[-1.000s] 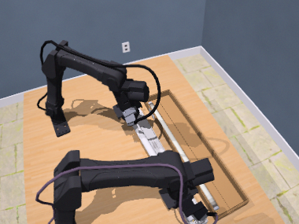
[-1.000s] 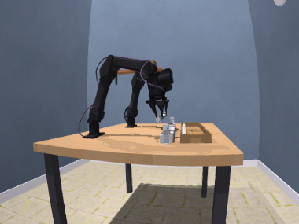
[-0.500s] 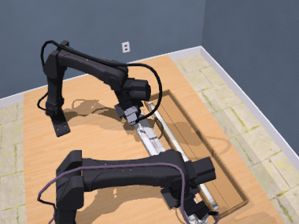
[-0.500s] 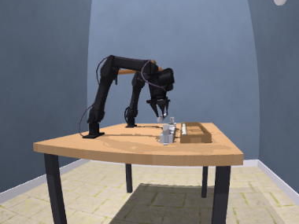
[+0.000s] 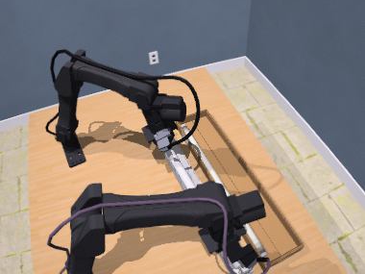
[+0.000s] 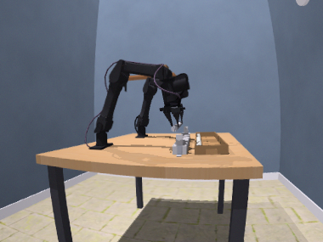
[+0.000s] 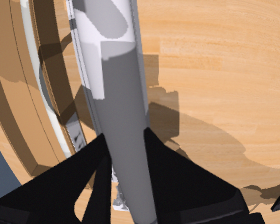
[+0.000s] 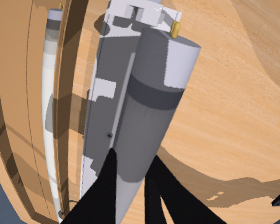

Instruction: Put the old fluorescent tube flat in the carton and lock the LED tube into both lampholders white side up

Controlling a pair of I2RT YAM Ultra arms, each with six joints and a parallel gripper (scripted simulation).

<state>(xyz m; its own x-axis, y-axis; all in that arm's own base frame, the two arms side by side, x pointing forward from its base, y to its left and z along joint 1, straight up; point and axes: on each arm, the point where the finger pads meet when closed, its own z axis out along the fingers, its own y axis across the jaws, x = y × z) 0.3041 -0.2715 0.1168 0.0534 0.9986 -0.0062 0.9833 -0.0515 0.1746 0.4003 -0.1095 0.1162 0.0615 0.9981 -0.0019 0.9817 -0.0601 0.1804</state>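
Note:
Both grippers are shut on the LED tube [image 7: 121,97], a long grey and white tube with a dark band near one end [image 8: 150,103]. It hangs just above and alongside the grey light fixture [image 5: 187,170], which also shows in the right wrist view [image 8: 103,97]. The left gripper [image 5: 165,142] holds the tube near its far end [image 7: 128,160]. The right gripper [image 5: 240,256] holds it near the near end [image 8: 131,172], short of an end lampholder [image 8: 134,10]. The old white tube [image 5: 206,161] lies lengthwise in the brown carton [image 5: 240,184] and shows in the right wrist view [image 8: 50,97].
The open carton lies on the bench right beside the fixture and parallel to it [image 6: 210,143]. Its long far side runs near the bench edge. The two arm bases stand on the other side of the fixture.

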